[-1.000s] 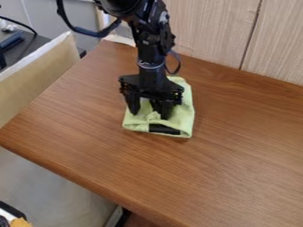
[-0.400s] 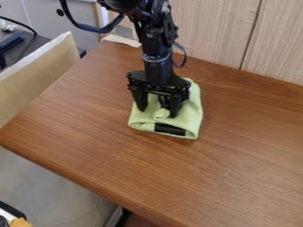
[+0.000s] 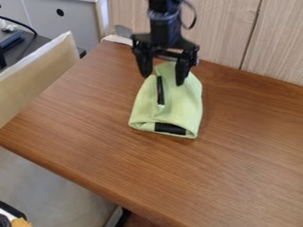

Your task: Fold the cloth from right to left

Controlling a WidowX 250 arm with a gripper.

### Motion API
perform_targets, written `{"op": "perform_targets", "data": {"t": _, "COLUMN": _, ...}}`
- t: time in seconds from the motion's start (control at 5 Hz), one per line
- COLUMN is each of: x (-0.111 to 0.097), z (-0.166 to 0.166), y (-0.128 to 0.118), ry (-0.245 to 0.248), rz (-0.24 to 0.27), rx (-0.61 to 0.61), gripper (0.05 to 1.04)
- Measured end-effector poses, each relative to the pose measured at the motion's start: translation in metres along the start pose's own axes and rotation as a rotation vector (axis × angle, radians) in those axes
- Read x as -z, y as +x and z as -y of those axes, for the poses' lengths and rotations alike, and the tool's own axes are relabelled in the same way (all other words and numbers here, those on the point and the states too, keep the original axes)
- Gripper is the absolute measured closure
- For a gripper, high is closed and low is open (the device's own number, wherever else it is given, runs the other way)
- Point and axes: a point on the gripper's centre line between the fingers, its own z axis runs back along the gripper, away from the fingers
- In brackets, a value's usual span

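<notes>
The black gripper (image 3: 163, 80) hangs over the upper end of the green cloth (image 3: 183, 102), near the back of the table. Its two fingers stand wide apart, one at the cloth's upper left and one in front of its upper right part. The cloth narrows toward the top, where it rises between and behind the fingers. A dark narrow strip (image 3: 160, 91) runs down its upper left part. Its front end is broad and folded, with a black patch (image 3: 170, 129) along the edge. Whether the cloth's top touches the gripper is hard to tell.
The brown wooden table (image 3: 237, 146) extends around the cloth. A light wood panel wall (image 3: 219, 31) stands right behind the table. Along the left side is a beige board (image 3: 35, 73), with a dark surface holding cables beyond it.
The gripper has moved up and back, and its fingers have stayed about as wide open. The cloth's upper part has stretched upward in a narrowing shape, and the small bunched bump between the fingers is gone.
</notes>
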Motion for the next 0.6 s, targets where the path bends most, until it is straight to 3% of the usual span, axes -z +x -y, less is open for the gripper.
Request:
{"op": "perform_targets", "data": {"t": 0.2, "x": -0.02, "z": -0.001, "y": 0.001, "ry": 0.021, "rz": 0.04, "rx": 0.001, "gripper": 0.083}}
{"op": "perform_targets", "data": {"t": 0.6, "x": -0.032, "z": -0.003, "y": 0.0, "ry": 0.031, "rz": 0.06, "rx": -0.001, "gripper": 0.083}}
